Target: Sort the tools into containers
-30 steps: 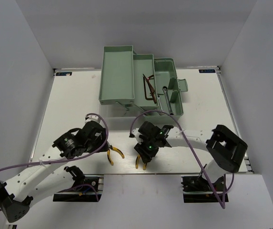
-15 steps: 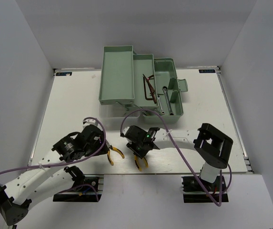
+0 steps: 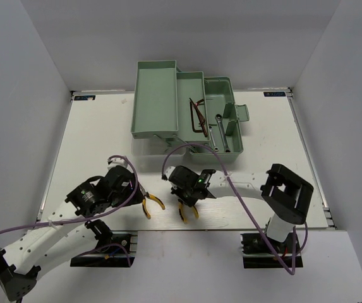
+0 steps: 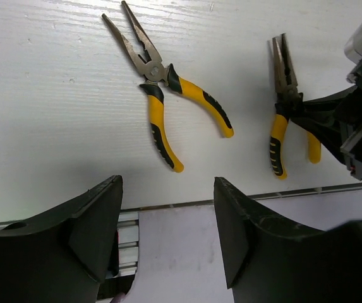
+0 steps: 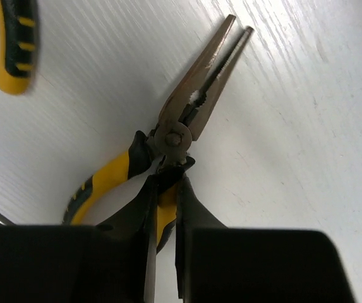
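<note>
Right tool (image 5: 166, 182) shifted left, gripping pliers (image 5: 179, 137), left tool (image 4: 168, 189) agape, empty, toolbox (image 3: 155, 95) holds hacksaw, wrench (image 3: 222, 131)

The pale green plastic cantilever toolbox (image 3: 155, 95) sits at the white table's (image 3: 92, 139) twelve o'clock, its trays stepping toward three o'clock. The dark reddish-brown hacksaw lies in the middle tray, and a silver combination wrench (image 3: 222, 132) lies in the tray at its three o'clock. At the table's six o'clock lie the yellow-handled needle-nose pliers (image 3: 150, 203), and at their three o'clock, apart, the second yellow-handled pliers (image 3: 187, 213), under the right gripper (image 5: 166, 189).
</note>
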{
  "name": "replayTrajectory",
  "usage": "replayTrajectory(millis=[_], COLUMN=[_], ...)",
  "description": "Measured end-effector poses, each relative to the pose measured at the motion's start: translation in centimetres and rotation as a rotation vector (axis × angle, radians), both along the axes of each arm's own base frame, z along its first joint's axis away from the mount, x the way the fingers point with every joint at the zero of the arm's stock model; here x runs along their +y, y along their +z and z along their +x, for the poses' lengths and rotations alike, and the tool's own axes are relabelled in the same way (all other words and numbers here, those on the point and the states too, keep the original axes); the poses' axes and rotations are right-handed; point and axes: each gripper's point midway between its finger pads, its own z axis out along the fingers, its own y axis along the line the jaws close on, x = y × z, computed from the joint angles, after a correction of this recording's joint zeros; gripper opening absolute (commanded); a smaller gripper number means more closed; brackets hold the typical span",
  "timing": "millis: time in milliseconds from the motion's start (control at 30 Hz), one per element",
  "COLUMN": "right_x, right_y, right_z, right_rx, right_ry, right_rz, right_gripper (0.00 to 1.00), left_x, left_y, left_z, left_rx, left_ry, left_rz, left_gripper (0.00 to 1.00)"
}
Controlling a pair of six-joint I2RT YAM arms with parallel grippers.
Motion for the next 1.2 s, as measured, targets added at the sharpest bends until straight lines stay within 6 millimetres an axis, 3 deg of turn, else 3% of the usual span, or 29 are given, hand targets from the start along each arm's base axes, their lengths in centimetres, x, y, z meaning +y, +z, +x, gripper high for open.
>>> replayTrajectory(millis=[167, 267, 333, 400, 500, 633, 733, 900, 1067, 1167, 1200], right_x=[-3.2, -4.5, -4.1, -2.2, 1.2, 4.2, 6.1, 8.9, 10.5, 11.2, 11.6], right_y=[0.6, 3.1, 6.3, 10.1, 16.0, 22.7, 26.7, 31.7, 32.0, 31.2, 29.5], right_z=[-0.2, -1.4, -2.5, -2.2, -1.5, 0.4, 2.9, 10.5, 19.0, 22.8, 24.2], right_rx=[0.014, 0.047, 0.053, 0.016, -0.058, -0.179, -0.295, -0.557, -0.764, -0.862, -0.871], right_ry=[0.104, 0.223, 0.327, 0.387, 0.475, 0.506, 0.466, 0.291, 0.095, 0.029, 0.017], right_rz=[-0.022, 0.013, 0.077, 0.163, 0.296, 0.396, 0.426, 0.425, 0.352, 0.309, 0.275], right_gripper=[0.0, 0.0, 0.0, 0.0, 0.0, 0.0, 0.0, 0.0, 0.0, 0.0, 0.0], left_x=[-0.4, -0.8, -1.0, -1.2, -1.2, -1.3, -1.3, -1.4, -1.1, -1.0, -1.0], left_y=[-0.1, -1.0, -1.8, -2.7, -4.0, -4.7, -4.9, -5.4, -6.4, -6.7, -6.7], left_z=[0.1, 0.1, 0.1, 0.2, 0.1, -0.1, 0.0, 0.0, -0.2, -0.5, -0.5], left_rx=[-0.003, 0.02, 0.043, 0.068, 0.094, 0.115, 0.121, 0.12, 0.14, 0.15, 0.15], left_ry=[-0.007, -0.015, -0.019, -0.022, -0.024, -0.018, -0.006, 0.008, 0.022, 0.024, 0.026], left_rz=[-0.016, -0.011, 0.003, 0.02, 0.037, 0.047, 0.049, 0.049, 0.063, 0.071, 0.071], left_gripper=[0.69, 0.68, 0.65, 0.64, 0.64, 0.64, 0.64, 0.64, 0.64, 0.64, 0.64])
